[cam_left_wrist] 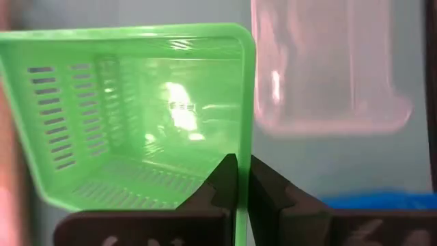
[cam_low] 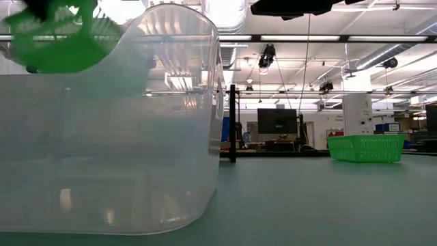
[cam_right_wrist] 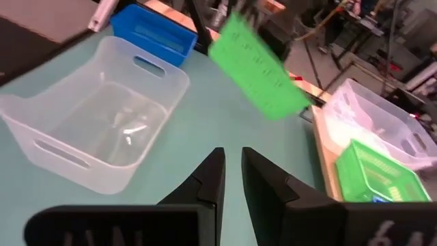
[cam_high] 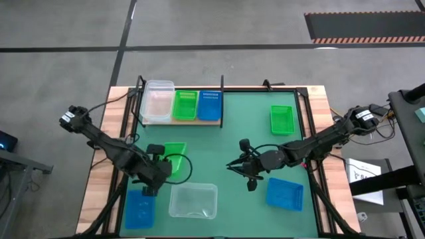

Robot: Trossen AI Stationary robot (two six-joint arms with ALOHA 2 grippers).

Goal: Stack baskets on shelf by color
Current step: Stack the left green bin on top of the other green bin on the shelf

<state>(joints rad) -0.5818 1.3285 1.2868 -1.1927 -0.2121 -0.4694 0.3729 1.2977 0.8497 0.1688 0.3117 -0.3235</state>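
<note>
1. While no writing is readable, my left tool (cam_left_wrist: pixel 240 179) is clamped on a green basket's (cam_left_wrist: pixel 136 116) rim — lifted, tilted, above the bench (cam_high: pixel 246 133).
2. My right tool (cam_right_wrist: pixel 232 171) hovers nearly closed — empty.

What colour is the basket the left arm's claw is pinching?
Bright green, with slotted sides, pinched by the left gripper; clearest in the left wrist view.

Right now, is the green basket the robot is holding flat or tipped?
Tipped. The green basket hangs slanted above the mat, its wall pinched by the left end effector; the low view shows it lifted too.
</note>
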